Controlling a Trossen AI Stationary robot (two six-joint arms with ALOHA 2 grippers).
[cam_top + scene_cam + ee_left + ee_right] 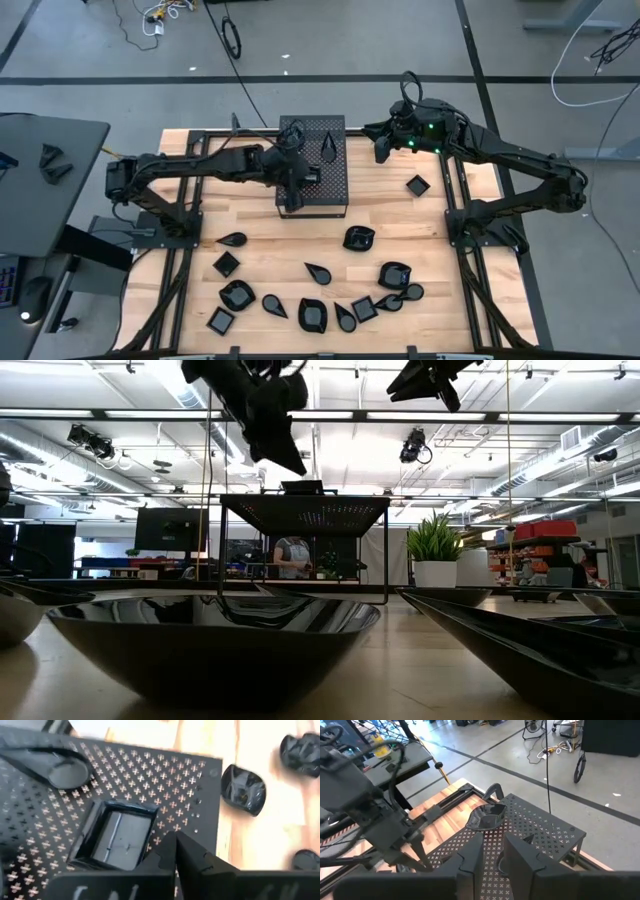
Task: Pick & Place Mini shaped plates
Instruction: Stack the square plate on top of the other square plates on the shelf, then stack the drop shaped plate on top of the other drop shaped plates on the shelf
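Note:
A black perforated box (pixel 325 170) stands at the table's far middle. On its top lie a square mini plate (pixel 117 837) and a teardrop plate (pixel 50 765) (pixel 328 146). My left gripper (pixel 172 842) is shut and hovers just beside the square plate's rim; in the low view it (pixel 295 460) hangs clear above the box top. My right gripper (pixel 492 855) is open with nothing between its fingers, raised off the box's right side (pixel 383 150). Several more black plates (pixel 312 314) lie on the table's near half.
Loose plates spread from near left (pixel 227 264) to right (pixel 417 185), one close to the box (pixel 358 238). Two fill the low view's foreground (pixel 215 635). A potted plant (pixel 435 545) and a person (pixel 292 555) show beyond the table. Bare wood lies between box and plates (pixel 290 232).

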